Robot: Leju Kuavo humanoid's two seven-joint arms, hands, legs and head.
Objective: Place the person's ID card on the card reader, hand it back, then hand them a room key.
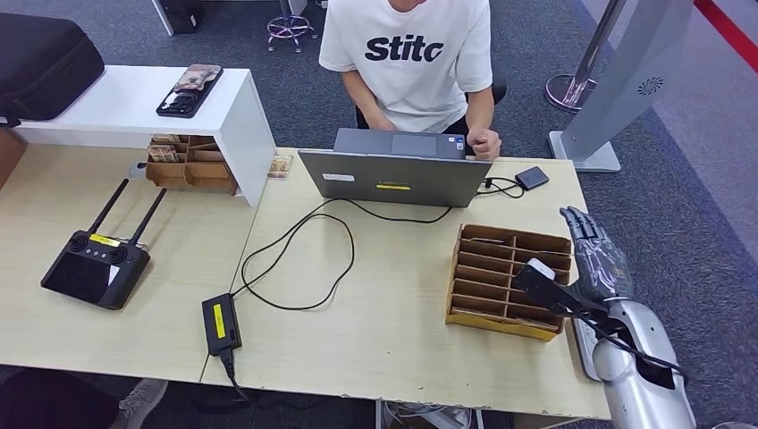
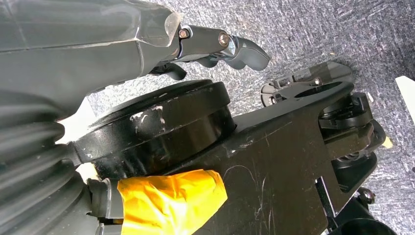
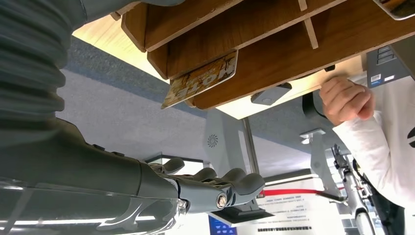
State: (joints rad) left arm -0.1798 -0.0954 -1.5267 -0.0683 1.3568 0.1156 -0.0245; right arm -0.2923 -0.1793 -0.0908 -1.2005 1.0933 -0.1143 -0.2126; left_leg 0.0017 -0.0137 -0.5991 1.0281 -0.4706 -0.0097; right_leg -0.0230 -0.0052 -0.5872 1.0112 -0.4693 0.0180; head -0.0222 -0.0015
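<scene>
Head view shows a wooden table (image 1: 375,313) with a person (image 1: 411,63) in a white shirt sitting at twelve o'clock, behind a grey laptop (image 1: 398,170). Far over at nine o'clock lies a black remote with two antennas (image 1: 94,264). At eleven o'clock a white shelf (image 1: 134,103) holds a phone (image 1: 189,89), and a small wooden box (image 1: 190,164) sits under it. Near seven o'clock a black power brick (image 1: 221,323) lies on the table, its cable looping toward the laptop. At four o'clock stands a wooden rack with slots (image 1: 505,281). In the right wrist view a room key card (image 3: 200,81) sticks out of one slot. The right hand (image 1: 594,255) hovers just beside the rack at three o'clock, fingers straight, a little apart, holding nothing. The left hand (image 2: 215,46) hangs over grey carpet, fingers loosely bent with nothing in them.
</scene>
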